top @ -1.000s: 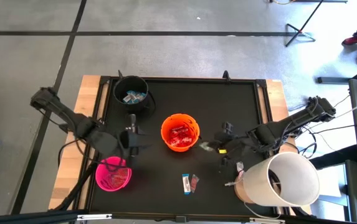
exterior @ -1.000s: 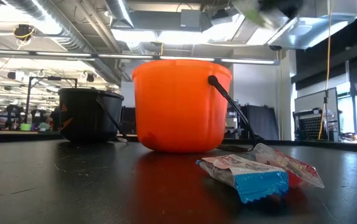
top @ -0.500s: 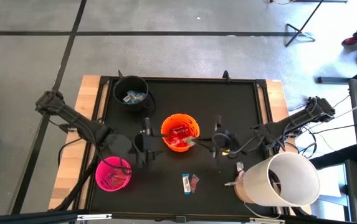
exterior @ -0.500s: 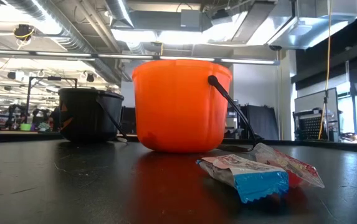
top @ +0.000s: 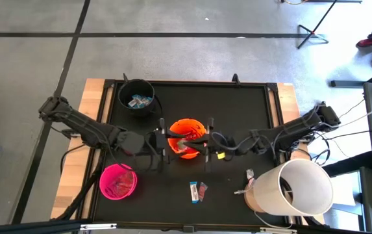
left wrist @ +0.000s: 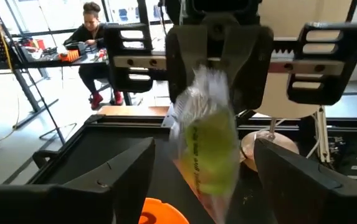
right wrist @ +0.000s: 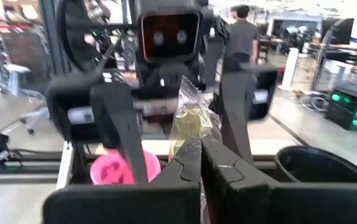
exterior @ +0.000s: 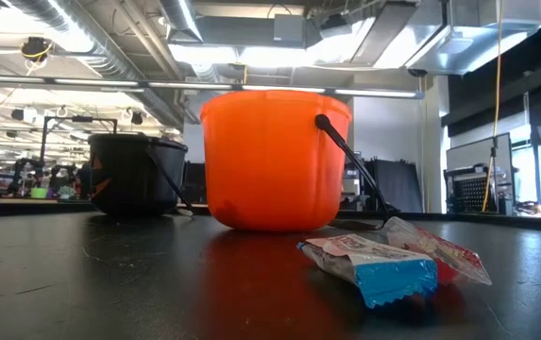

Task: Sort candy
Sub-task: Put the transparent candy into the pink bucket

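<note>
the right tool point(top: 198, 144) is pinched shut on a clear, yellow-green candy point(right wrist: 190, 119), held above the orange bucket point(top: 187, 138). the left tool point(top: 161, 144) faces it from the other side with fingers point(left wrist: 109, 177) spread wide either side of the candy, gripping nothing. red packets point(top: 184, 140) lie in that bucket. a blue-and-white bar point(exterior: 376, 266) and red packet point(exterior: 445, 251) lie on the tabletop point(top: 237, 110) near the pink bucket point(top: 118, 182); the black bucket point(top: 137, 97) stands at the back.
</note>
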`<action>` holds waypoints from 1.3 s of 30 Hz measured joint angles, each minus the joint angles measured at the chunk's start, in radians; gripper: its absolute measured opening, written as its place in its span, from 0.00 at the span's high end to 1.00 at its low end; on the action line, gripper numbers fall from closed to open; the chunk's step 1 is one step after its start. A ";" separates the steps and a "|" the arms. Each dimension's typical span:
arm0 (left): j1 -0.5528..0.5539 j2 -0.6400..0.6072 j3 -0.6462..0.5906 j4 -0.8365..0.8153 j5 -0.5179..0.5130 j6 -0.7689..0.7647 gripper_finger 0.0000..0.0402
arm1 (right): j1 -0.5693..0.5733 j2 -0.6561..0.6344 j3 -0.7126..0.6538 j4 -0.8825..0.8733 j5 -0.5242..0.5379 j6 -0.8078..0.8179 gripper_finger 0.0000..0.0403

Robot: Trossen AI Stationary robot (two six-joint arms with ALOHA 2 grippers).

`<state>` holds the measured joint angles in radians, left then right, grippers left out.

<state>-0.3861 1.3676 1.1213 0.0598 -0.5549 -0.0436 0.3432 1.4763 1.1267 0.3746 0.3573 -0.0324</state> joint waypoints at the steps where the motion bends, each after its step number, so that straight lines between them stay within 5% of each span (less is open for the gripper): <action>1: 0.000 0.004 0.000 0.001 0.000 -0.001 0.34 | -0.006 0.004 0.000 0.017 -0.018 0.000 1.00; 7: 0.001 0.015 0.000 -0.005 -0.033 -0.003 0.41 | -0.017 0.012 0.000 0.025 -0.062 0.001 1.00; 19: 0.000 0.015 0.000 -0.043 -0.035 0.001 0.76 | -0.017 0.010 0.000 0.036 -0.055 0.001 0.96; 27: -0.010 0.013 0.000 -0.079 -0.035 0.002 0.97 | -0.016 -0.027 0.000 0.019 -0.055 0.000 0.64; 31: -0.010 0.011 0.000 -0.118 -0.039 0.002 0.98 | -0.016 -0.041 0.000 0.014 -0.055 -0.002 0.43; 39: 0.009 -0.117 0.000 -0.500 -0.226 -0.093 1.00 | -0.016 -0.129 0.000 -0.055 -0.048 -0.003 0.22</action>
<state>-0.3773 1.2505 1.1213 -0.4398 -0.7811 -0.1371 0.3275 1.3474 1.1263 0.3192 0.3097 -0.0355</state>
